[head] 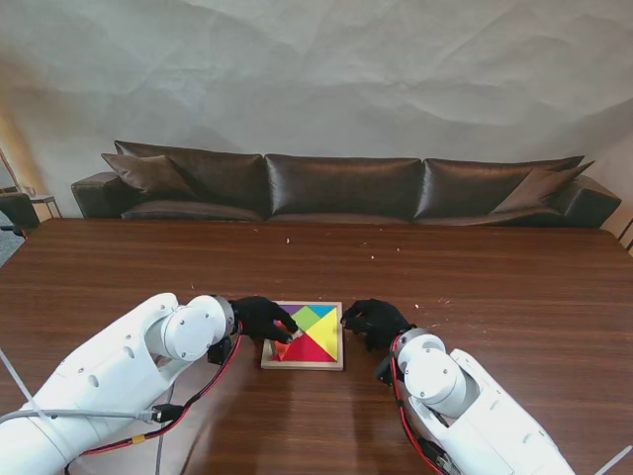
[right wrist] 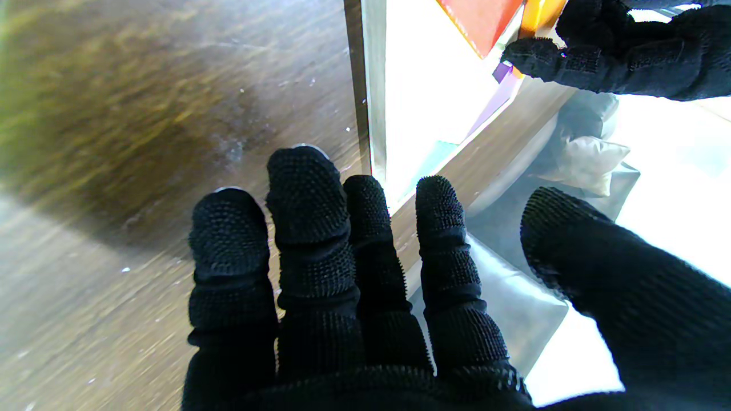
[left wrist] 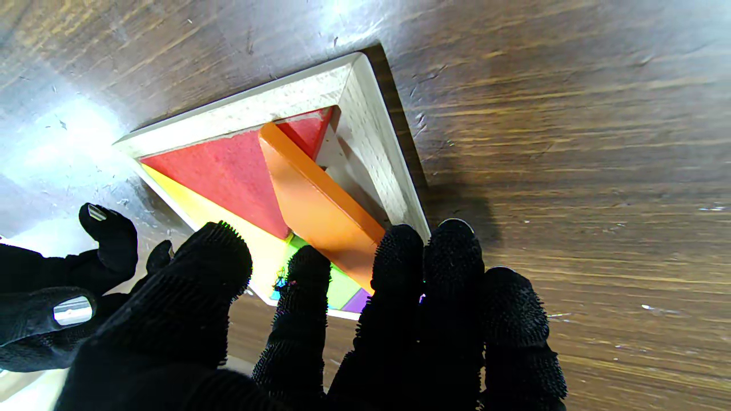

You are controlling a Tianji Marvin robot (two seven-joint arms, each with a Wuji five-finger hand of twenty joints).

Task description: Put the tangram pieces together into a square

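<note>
The wooden tray (head: 303, 364) lies on the table in front of me, filled with coloured tangram pieces. An orange piece (left wrist: 320, 205) stands tilted in the tray's near left corner, leaning across the red triangle (left wrist: 223, 171) beside the yellow triangle (left wrist: 225, 231). My left hand (head: 259, 319) reaches over the tray's left edge, its fingers part open at the orange piece's raised end. My right hand (head: 374, 322) rests open against the tray's right edge (right wrist: 374, 114) and holds nothing. From the right wrist, the left hand (right wrist: 617, 51) shows beside the orange piece (right wrist: 539, 11).
Green, blue and purple pieces fill the tray's far half (head: 309, 317). A dark leather sofa (head: 346, 188) runs along the table's far edge. Red and black cables (head: 188, 406) hang along my left arm. Bare wooden table (head: 495, 287) surrounds the tray.
</note>
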